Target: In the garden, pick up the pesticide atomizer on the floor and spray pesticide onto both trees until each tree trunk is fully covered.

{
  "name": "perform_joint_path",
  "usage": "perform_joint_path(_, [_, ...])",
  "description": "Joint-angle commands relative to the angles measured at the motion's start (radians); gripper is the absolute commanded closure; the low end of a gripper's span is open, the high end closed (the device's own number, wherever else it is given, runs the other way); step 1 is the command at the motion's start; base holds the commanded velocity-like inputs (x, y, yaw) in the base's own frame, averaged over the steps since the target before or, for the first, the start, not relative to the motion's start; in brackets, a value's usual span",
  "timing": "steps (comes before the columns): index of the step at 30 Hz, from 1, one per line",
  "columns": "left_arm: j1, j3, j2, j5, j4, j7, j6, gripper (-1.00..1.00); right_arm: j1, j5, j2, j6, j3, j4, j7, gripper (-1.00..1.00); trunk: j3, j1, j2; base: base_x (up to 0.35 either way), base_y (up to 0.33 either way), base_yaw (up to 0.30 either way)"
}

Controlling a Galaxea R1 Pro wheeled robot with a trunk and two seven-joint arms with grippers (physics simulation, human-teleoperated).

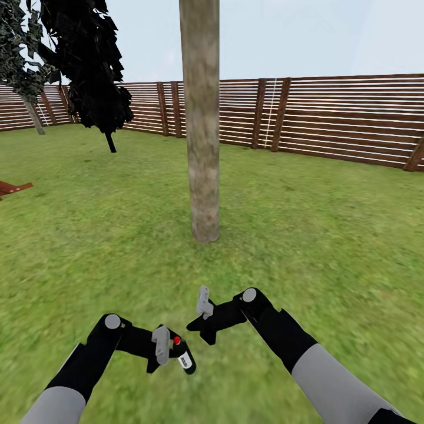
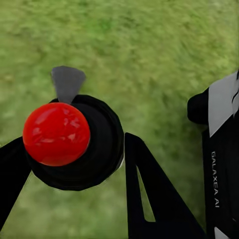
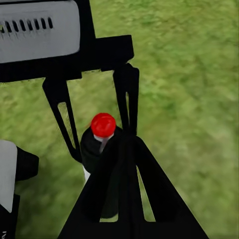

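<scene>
A thick, pale, mottled tree trunk rises straight ahead on the lawn. A second tree with a slim pale trunk stands at the far left by the fence. My left gripper is shut on the pesticide atomizer, a small black bottle with a red cap and a white patch. In the right wrist view the atomizer stands upright between the left gripper's black fingers. My right gripper hangs just right of it, shut and empty.
A brown slatted fence bounds the lawn at the back. A black conifer stands at the back left. A brown wooden object pokes in at the left edge. Open grass lies all around the trunk.
</scene>
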Motion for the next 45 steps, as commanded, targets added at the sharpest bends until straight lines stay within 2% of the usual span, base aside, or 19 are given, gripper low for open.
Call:
perform_joint_path(1, [0.0,-0.002,0.0,-0.002,-0.003,-0.002,0.0,1.0,0.0,0.003,0.0,0.009,-0.001,-0.002,0.004,1.0,-0.001,0.0,0.0,0.0,0.0,0.0])
perform_joint_path(6, [-0.004,-0.002,-0.022,-0.002,-0.005,-0.004,-0.001,1.0,0.0,0.003,0.0,0.009,-0.001,-0.002,0.004,1.0,-0.001,0.0,0.0,0.0,0.0,0.0])
perform_joint_path(14, [-0.019,0.0,-0.029,0.0,-0.005,-0.039,0.0,1.0,0.0,0.003,0.0,0.009,-0.001,-0.002,0.004,1.0,-0.001,0.0,0.0,0.0,0.0,0.0])
perform_joint_path(15, [-0.02,0.0,-0.029,0.008,-0.005,-0.041,-0.001,1.0,0.0,0.003,0.0,0.009,-0.001,-0.002,0.004,1.0,-0.001,0.0,0.0,0.0,0.0,0.0])
perform_joint_path(17, [-0.02,0.0,-0.028,0.048,-0.005,-0.041,-0.001,1.0,0.0,0.003,0.0,0.009,-0.001,-0.002,0.004,1.0,-0.001,0.0,0.0,0.0,0.0,0.0])
perform_joint_path(19, [-0.02,-0.001,-0.027,0.068,-0.005,-0.041,-0.001,1.0,0.0,0.003,0.0,0.009,-0.001,-0.002,0.004,1.0,-0.001,0.0,0.0,0.0,0.0,0.0])
perform_joint_path(32, [-0.02,0.0,-0.026,0.073,-0.003,-0.039,-0.001,1.0,0.0,0.003,0.0,0.009,-0.001,-0.003,0.004,1.0,-0.001,0.0,0.0,0.0,0.0,0.0])
perform_joint_path(34, [-0.02,-0.002,-0.02,0.064,0.001,-0.036,0.0,1.0,0.0,0.003,0.0,0.009,-0.001,-0.003,0.004,1.0,-0.001,0.0,0.0,0.0,0.0,0.0])
perform_joint_path(35, [-0.021,-0.002,-0.009,0.045,0.006,-0.032,0.0,1.0,0.0,0.003,0.0,0.009,-0.001,-0.003,0.004,1.0,-0.001,0.0,0.0,0.0,0.0,0.0])
perform_joint_path(37, [-0.032,0.001,0.027,-0.058,0.008,-0.028,0.005,1.0,0.0,0.003,0.0,0.009,-0.001,-0.003,0.004,1.0,-0.001,0.0,0.0,0.0,0.0,0.0])
perform_joint_path(39, [-0.048,0.007,0.051,-0.167,0.013,-0.024,0.031,1.0,0.0,0.003,0.0,0.009,-0.001,-0.003,0.004,1.0,-0.001,0.0,0.0,0.0,0.0,0.0])
perform_joint_path(40, [-0.051,0.022,0.056,-0.203,0.013,-0.021,0.05,1.0,0.0,0.003,-0.001,0.009,-0.001,-0.002,0.004,1.0,-0.001,0.0,0.0,0.0,0.0,0.0])
perform_joint_path(41, [-0.053,0.051,0.063,-0.222,0.013,-0.012,0.063,1.0,0.0,0.004,-0.001,0.009,-0.002,-0.001,0.004,1.0,-0.001,0.0,0.0,0.0,0.0,0.0])
perform_joint_path(43, [-0.05,0.176,0.066,-0.233,0.014,0.073,0.073,1.0,0.0,0.004,-0.003,0.008,-0.005,-0.001,0.001,1.0,-0.001,0.0,0.0,0.0,0.0,0.0])
perform_joint_path(45, [-0.047,0.329,0.059,-0.227,0.015,0.207,0.075,1.0,0.001,0.004,-0.025,0.009,-0.006,-0.001,-0.009,1.0,-0.001,0.0,0.0,0.0,0.0,0.0])
